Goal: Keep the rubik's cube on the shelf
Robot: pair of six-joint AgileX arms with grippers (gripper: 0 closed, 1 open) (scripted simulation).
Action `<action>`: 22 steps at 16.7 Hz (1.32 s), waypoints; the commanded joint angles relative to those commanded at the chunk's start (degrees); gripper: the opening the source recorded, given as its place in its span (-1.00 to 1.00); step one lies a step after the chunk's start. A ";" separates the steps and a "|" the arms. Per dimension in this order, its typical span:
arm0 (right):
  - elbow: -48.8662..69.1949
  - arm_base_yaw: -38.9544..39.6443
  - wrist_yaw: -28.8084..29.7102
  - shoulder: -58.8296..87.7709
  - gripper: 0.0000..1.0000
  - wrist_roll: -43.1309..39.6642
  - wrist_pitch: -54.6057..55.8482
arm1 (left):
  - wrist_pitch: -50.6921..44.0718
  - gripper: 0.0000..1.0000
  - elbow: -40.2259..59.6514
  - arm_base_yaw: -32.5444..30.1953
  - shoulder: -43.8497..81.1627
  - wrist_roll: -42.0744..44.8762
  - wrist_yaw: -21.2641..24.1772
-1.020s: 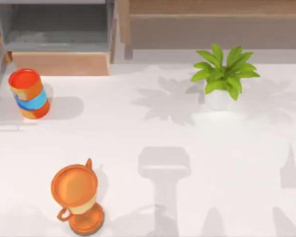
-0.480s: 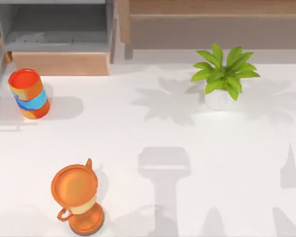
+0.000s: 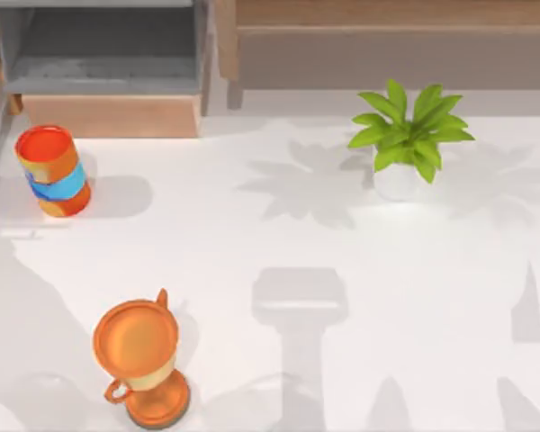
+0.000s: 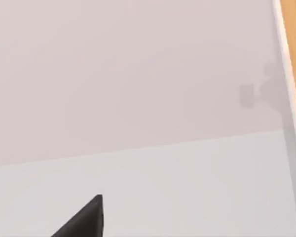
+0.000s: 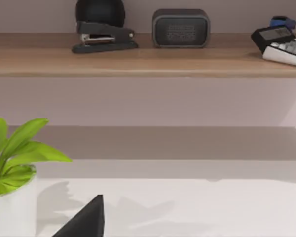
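Observation:
The rubik's cube is out of view. The shelf [image 3: 387,13] is a long light-brown ledge with a greyish-brown front, running along the back right of the table. In the right wrist view the shelf [image 5: 148,61] lies straight ahead, beyond the plant. A black tip of my right gripper [image 5: 84,222] shows low in that view, above the white table. A black tip of my left gripper [image 4: 84,222] shows before a pale wall and a pale surface, with nothing near it.
On the shelf stand a black stapler [image 5: 103,39], a dark speaker [image 5: 181,28] and a calculator [image 5: 286,44]. A potted plant [image 3: 405,135] sits before the shelf. At the left are an orange-and-blue can [image 3: 52,171], an orange cup [image 3: 142,360] and a grey-lined open box [image 3: 99,63].
A broad shadow has spread over the table's left side, between the can and the orange cup. None of the objects has moved.

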 joint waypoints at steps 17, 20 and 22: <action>0.00 0.00 0.00 0.00 1.00 0.00 0.00 | -44.90 1.00 25.71 -14.36 15.77 -20.89 -7.80; 0.00 0.00 0.00 0.00 1.00 0.00 0.00 | -44.99 1.00 25.36 -14.34 15.24 -21.01 -7.79; 0.00 0.00 0.00 0.00 1.00 0.00 0.00 | -45.58 1.00 24.72 -15.05 14.00 -21.65 -7.99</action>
